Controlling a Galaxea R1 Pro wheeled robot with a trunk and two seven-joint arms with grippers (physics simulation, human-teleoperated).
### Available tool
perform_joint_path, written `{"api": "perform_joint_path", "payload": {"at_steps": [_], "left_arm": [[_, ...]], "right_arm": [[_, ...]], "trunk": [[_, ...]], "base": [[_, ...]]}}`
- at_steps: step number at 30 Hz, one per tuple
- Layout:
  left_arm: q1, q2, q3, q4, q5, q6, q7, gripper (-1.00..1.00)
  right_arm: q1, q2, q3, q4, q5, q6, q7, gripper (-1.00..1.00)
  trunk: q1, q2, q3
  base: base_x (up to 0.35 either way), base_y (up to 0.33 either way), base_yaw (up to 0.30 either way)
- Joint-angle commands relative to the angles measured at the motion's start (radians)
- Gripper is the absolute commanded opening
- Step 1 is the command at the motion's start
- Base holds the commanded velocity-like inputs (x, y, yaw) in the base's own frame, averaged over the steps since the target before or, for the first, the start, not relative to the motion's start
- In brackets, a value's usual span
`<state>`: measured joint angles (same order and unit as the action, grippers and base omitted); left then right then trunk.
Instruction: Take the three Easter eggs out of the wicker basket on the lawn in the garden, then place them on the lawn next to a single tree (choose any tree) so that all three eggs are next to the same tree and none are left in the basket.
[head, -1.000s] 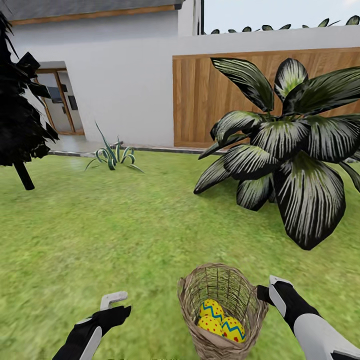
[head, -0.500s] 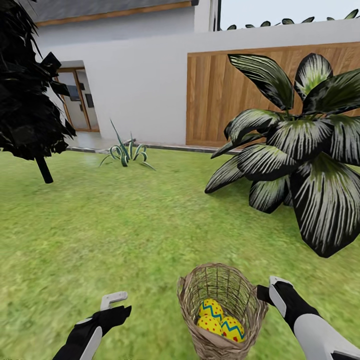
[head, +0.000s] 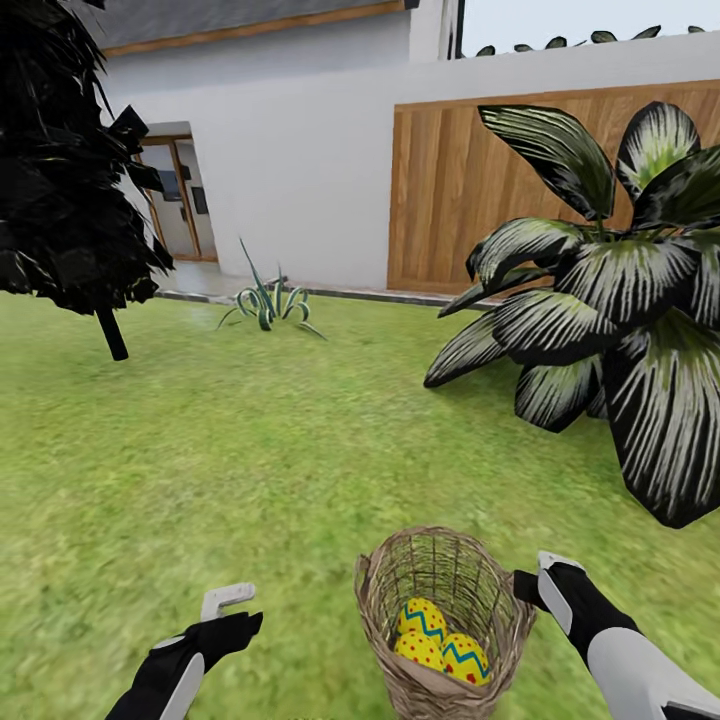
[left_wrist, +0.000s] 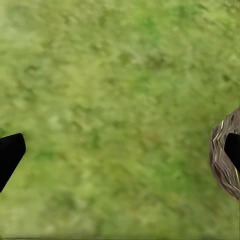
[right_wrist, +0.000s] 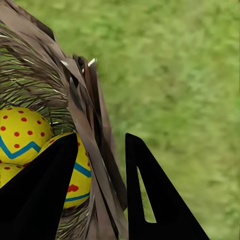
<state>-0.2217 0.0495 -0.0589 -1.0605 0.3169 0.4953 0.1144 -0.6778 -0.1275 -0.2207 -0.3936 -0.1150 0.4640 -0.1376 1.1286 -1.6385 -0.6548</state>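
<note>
The wicker basket (head: 440, 620) hangs low in front of me, tilted, with my right gripper (head: 530, 585) shut on its rim. In the right wrist view one finger sits inside the basket (right_wrist: 75, 85) and one outside, the right gripper (right_wrist: 102, 145) pinching the braided edge. Three Easter eggs (head: 422, 618) (head: 420, 650) (head: 465, 658) lie inside, yellow with blue zigzags and red dots (right_wrist: 20, 135). My left gripper (head: 228, 605) stands open and empty over the lawn (head: 250, 450), left of the basket (left_wrist: 222, 160). The tree is in view.
A low broad-leaved striped plant (head: 600, 300) spreads at the right. A narrow black-foliaged tree (head: 60, 180) stands at the left, a small spiky plant (head: 268, 300) near the house wall (head: 300, 170). A wooden fence (head: 450, 190) bounds the back. Open grass lies ahead.
The whole view has swung left: the striped plant, fence and black tree have shifted rightward in the picture. Both arms and the basket keep their places in the view.
</note>
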Motion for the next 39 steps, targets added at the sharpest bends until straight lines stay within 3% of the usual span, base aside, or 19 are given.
{"api": "perform_joint_path", "payload": {"at_steps": [1, 39], "left_arm": [[-0.001, 0.001, -0.004, -0.001, 0.011, 0.003, 0.01, 1.0], [-0.001, -0.002, -0.003, -0.001, 0.012, 0.003, 0.01, 1.0]], "right_arm": [[0.0, 0.001, -0.002, -0.002, -0.016, 0.004, -0.007, -1.0], [0.0, 0.003, 0.002, 0.001, -0.015, 0.004, -0.01, -1.0]], "trunk": [[0.0, -0.001, -0.001], [0.0, -0.001, -0.016]], "base": [[0.0, 0.0, 0.267], [0.0, 0.0, 0.272]]}}
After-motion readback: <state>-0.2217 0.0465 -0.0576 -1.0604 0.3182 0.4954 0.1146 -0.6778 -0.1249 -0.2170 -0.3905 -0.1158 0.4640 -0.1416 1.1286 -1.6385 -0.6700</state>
